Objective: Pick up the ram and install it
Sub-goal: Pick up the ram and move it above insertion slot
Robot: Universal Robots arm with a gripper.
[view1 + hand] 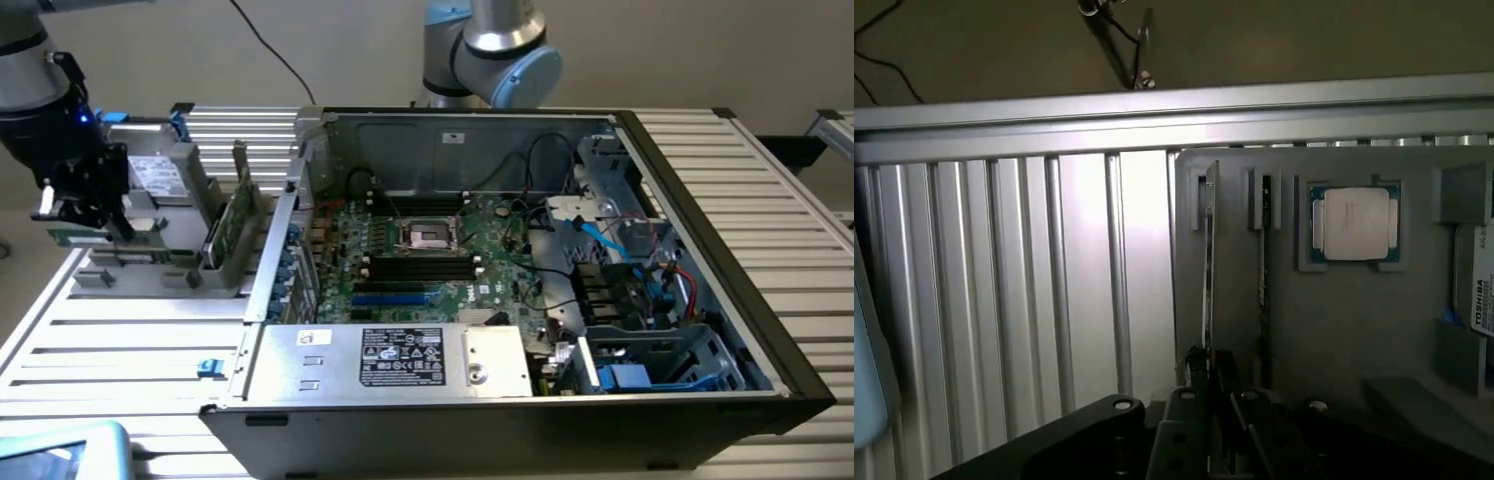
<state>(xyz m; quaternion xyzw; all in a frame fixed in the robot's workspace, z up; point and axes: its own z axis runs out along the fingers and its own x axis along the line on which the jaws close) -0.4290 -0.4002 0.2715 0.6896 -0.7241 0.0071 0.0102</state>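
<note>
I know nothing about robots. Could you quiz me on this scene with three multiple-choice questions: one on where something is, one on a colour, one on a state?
1. Where is the pincer?
A) down on the floor
B) over the grey tray beside the computer case
C) against the back wall

2. What colour is the big circuit board in the case?
A) red
B) white
C) green

3. How is the pincer?
A) wide open
B) closed on a thin memory stick
C) holding a screwdriver

Answers:
1 B: it hangs over the tray, outside the case.
2 C: the board is plainly green.
3 B: the wrist view has it shut around the stick at the tray.
</note>
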